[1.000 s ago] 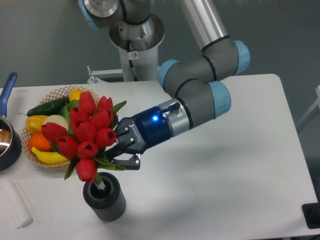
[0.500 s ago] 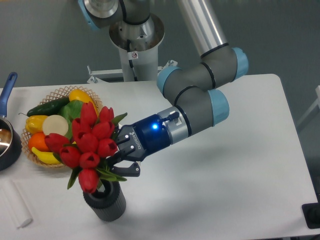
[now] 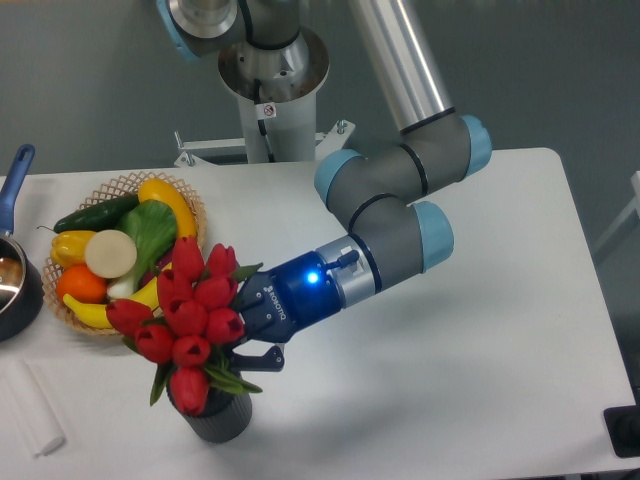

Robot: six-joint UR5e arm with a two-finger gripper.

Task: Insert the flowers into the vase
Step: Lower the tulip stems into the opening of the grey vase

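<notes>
A UR5e arm lowers the flowers [image 3: 190, 325], a bunch of red tulip buds with green leaves, into the vase [image 3: 222, 418], a short dark grey ribbed cylinder standing near the front left of the white table [image 3: 480, 330]. The gripper [image 3: 245, 345] is clenched around the stems just below the heads, its dark fingers reaching in from the right. The bunch sits directly over the vase mouth, tilted to the left, with the lowest bud drooping over the near rim and hiding most of the opening; how deep the stems have gone cannot be seen.

The risks appear to lie in that tilt and in the bunch's width. It looks broader than the vase, so leaves or the low bud could catch on the rim and be crushed as the gripper descends. The gripper itself hangs close above the rim on the right; pushing further down could knock the light vase over or shove it along the table. Releasing while the stems are only shallowly seated could let the top-heavy heads tip the bunch out to the left, perhaps taking the vase with them. A wicker basket of produce [image 3: 110, 265] stands just behind and to the left, and a dark pan [image 3: 15, 290] sits at the table's left edge, both within reach of a toppling bunch.
</notes>
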